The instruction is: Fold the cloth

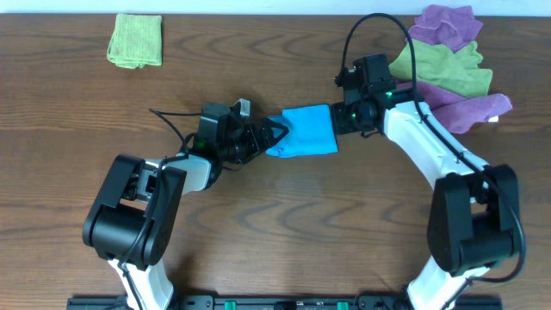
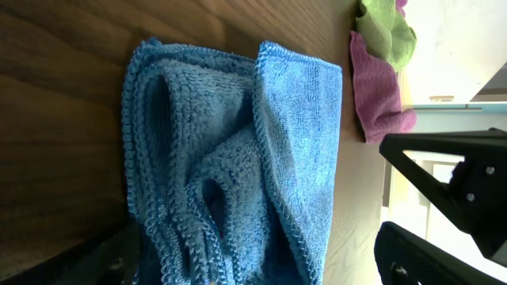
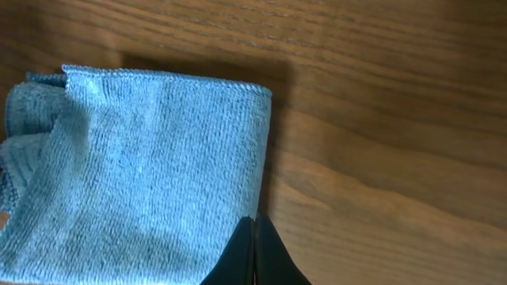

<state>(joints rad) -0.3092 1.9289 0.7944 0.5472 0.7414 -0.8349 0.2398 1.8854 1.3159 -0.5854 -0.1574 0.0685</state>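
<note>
Mid-fold, the right end effector (image 3: 255,239) is pinched shut on nothing by the cloth's edge, the left end effector (image 1: 277,134) gapes empty, and next that edge likely needs carrying across.

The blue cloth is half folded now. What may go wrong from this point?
1. The right gripper is shut at the very edge of the cloth; any hold taken there would be thin and may slip when lifted.
2. The side near the open left gripper is bunched in loose rolls, so a fold over it would likely be uneven.
3. The right arm lies beside the purple and green cloth pile and might drag it.
</note>
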